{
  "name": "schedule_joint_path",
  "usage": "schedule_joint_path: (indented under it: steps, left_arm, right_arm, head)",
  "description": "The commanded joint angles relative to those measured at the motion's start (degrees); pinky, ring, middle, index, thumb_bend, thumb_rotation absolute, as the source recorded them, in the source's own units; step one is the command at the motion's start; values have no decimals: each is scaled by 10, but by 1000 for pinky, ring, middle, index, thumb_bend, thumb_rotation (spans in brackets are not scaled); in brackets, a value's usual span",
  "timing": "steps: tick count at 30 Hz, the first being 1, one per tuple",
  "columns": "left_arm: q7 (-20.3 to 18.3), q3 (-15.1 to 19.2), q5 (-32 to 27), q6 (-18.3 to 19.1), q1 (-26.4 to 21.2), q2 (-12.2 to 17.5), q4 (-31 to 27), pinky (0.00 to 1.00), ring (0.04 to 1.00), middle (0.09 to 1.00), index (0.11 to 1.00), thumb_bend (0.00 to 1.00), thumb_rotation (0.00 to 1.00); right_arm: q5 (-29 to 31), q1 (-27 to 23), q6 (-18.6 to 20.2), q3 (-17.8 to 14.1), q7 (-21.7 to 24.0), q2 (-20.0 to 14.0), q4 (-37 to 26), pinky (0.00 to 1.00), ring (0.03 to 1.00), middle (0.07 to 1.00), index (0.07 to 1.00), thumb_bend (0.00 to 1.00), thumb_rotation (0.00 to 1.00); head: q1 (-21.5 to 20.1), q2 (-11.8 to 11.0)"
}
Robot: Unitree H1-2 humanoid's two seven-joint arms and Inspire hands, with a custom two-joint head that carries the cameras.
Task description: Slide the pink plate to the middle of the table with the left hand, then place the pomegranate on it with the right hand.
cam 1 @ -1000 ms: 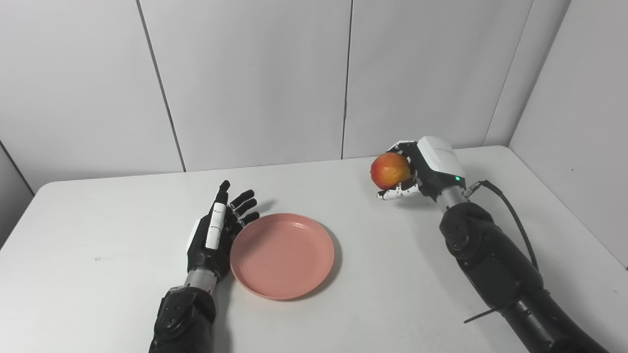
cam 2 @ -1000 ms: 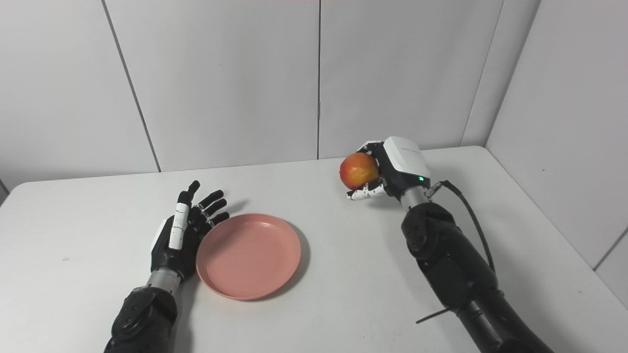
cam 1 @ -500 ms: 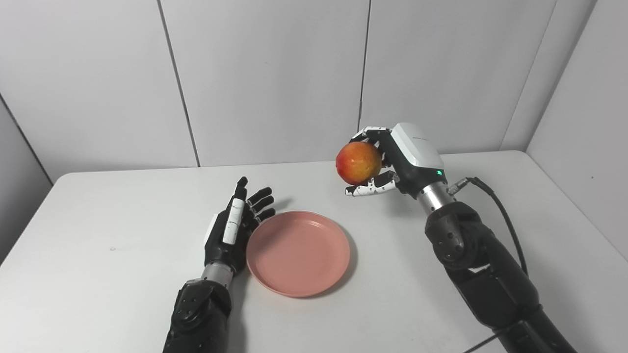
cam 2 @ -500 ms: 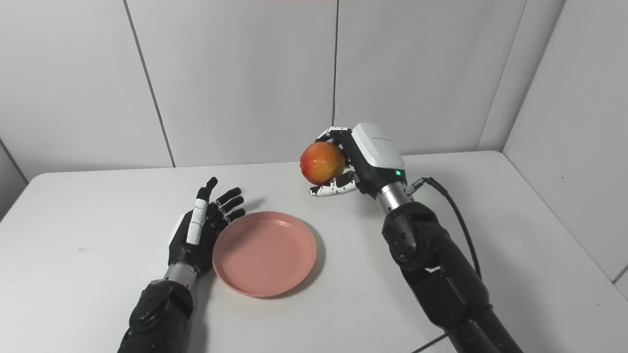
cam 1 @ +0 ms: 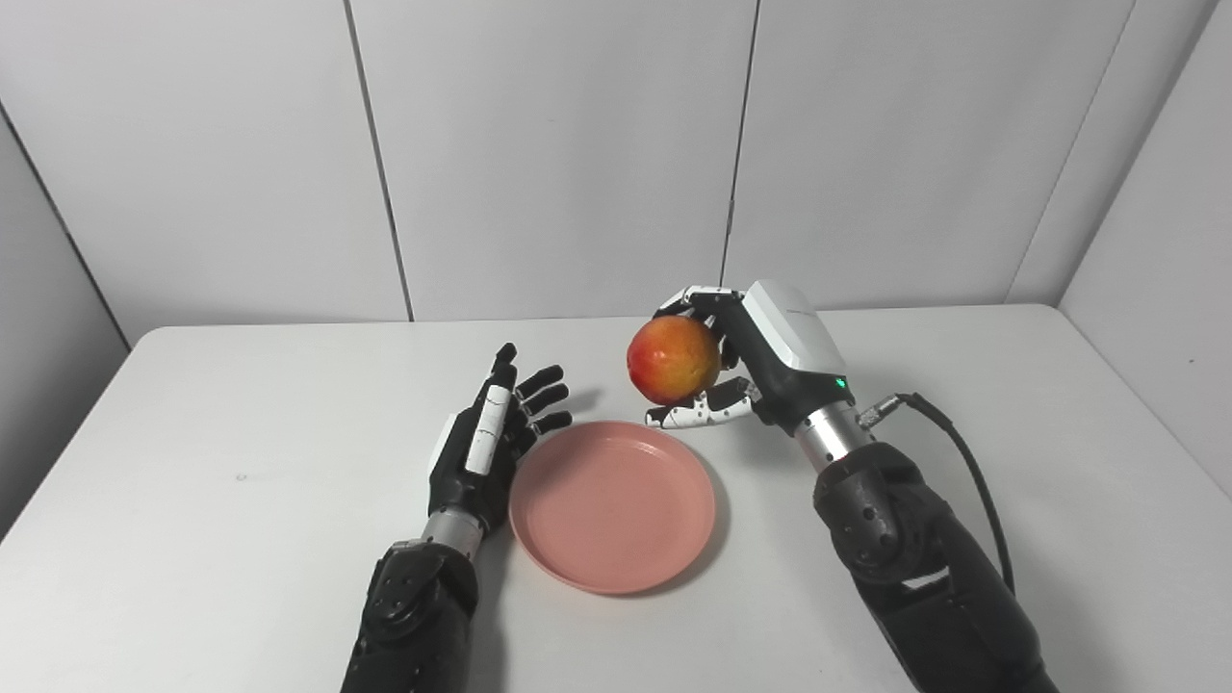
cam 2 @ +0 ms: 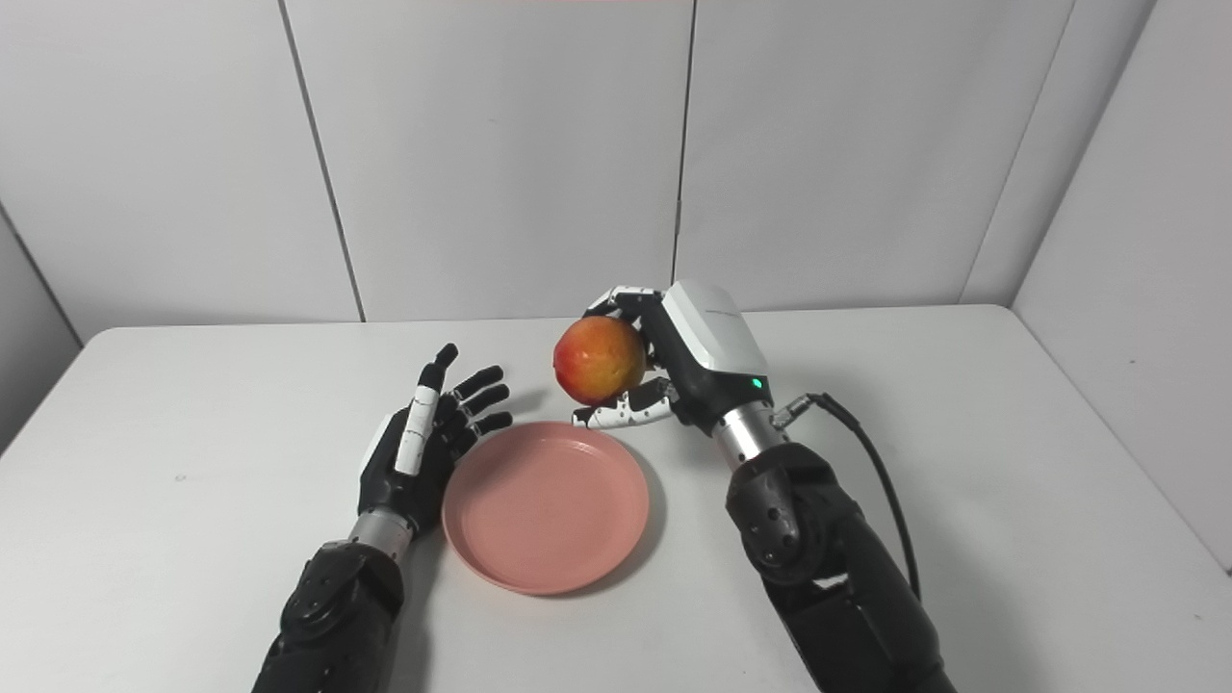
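Since 1 s ago: right hand (cam 1: pixel 746 361), wrapped round the pomegranate (cam 1: pixel 673 359), carried in from far right of desk (cam 1: pixel 1011 452) to just above far rim of pink plate (cam 1: pixel 612 505) — plate slide looks done, lowering + release next. Left hand (cam 1: pixel 486 448) spread, empty, touching plate's left edge. Fruit near-round, no clear long axis; crown not visible, so pointing can't be told.

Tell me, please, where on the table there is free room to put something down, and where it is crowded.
Bare table lies left of the left hand, and also right of the right hand toward the far right corner. The pink plate itself holds nothing. The middle is crowded: the left hand stands open at the plate's left rim, and the right hand holds the pomegranate above its far edge.
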Motion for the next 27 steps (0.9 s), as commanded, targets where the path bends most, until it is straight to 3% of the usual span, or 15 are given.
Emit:
schedule_joint_path:
  steps: [1, 2, 5, 10, 14, 27]
  left_arm:
    - [6, -4, 3, 32, 8, -6, 17, 701, 783, 777, 1000, 928, 747]
    - [6, -4, 3, 32, 8, -6, 17, 712, 786, 781, 1000, 928, 749]
    - [5, -4, 2, 33, 7, -6, 17, 724, 789, 784, 1000, 930, 748]
    - [4, -4, 2, 34, 7, -6, 17, 739, 794, 787, 1000, 930, 753]
    - [4, -5, 3, 34, 7, -6, 18, 739, 787, 789, 1000, 934, 755]
    - [11, -5, 3, 40, 3, -15, 13, 745, 783, 786, 1000, 930, 781]
  right_arm:
    - [-6, -17, -36, -1, -21, 5, -22, 358, 459, 496, 494, 522, 13]
    - [-9, -14, -37, 1, -23, 6, -21, 403, 506, 570, 492, 518, 84]
    - [-15, -7, -40, 2, -25, 10, -20, 447, 549, 635, 494, 514, 144]
    - [-24, 2, -39, 3, -30, 14, -13, 658, 753, 784, 493, 513, 158]
    - [-26, 4, -45, 3, -38, 15, -6, 789, 860, 819, 493, 513, 158]
    - [1, 39, -46, 1, -27, 19, -17, 889, 888, 819, 492, 515, 159]
  head:
    - [1, 0]
    - [1, 0]
    - [1, 0]
    - [1, 0]
    - [1, 0]
    - [21, 15]
